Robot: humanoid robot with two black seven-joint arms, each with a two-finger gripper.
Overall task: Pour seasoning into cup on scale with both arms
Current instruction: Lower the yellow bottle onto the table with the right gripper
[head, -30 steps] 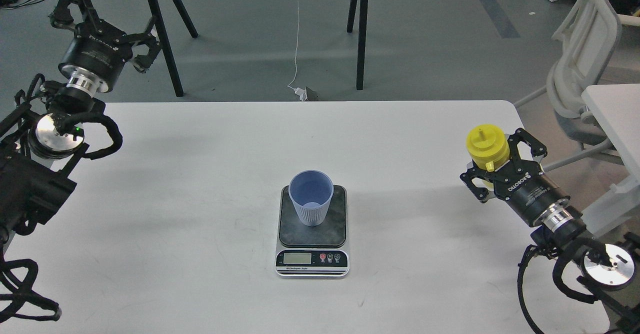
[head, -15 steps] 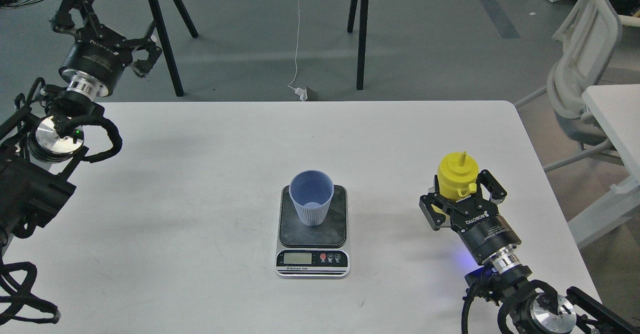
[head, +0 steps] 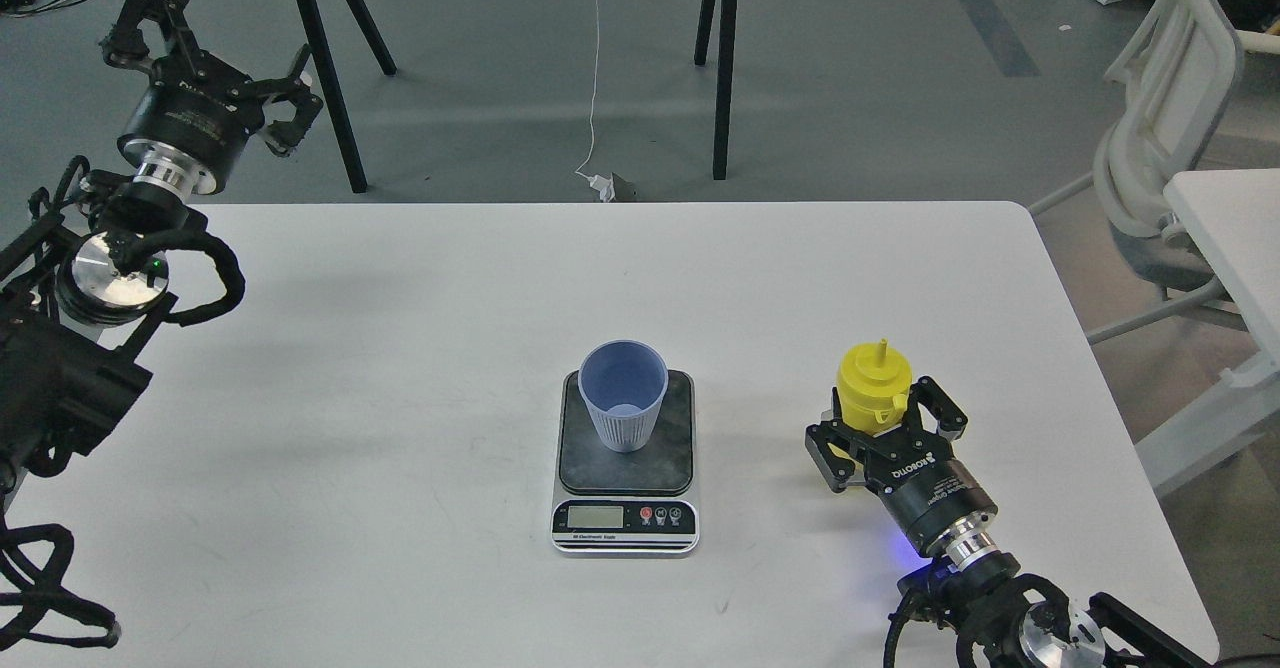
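The light-blue ribbed cup (head: pixel 623 393) stands upright and looks empty on the dark plate of the scale (head: pixel 625 463), in the middle of the white table. The yellow seasoning bottle (head: pixel 873 385) stands upright to the right of the scale, nozzle up. My right gripper (head: pixel 880 426) is shut on the bottle's lower body, low over the table. My left gripper (head: pixel 205 73) is open and empty, raised beyond the table's far left corner.
The white table (head: pixel 400 348) ends at a rounded far right corner. Black trestle legs (head: pixel 335 78) stand on the floor behind it. A white chair (head: pixel 1170 138) and a second table (head: pixel 1235 238) are at the right.
My right gripper has carried the yellow bottle leftward and toward the table's front, closer to the scale. My left gripper has shifted only slightly. Cup and scale are unmoved.
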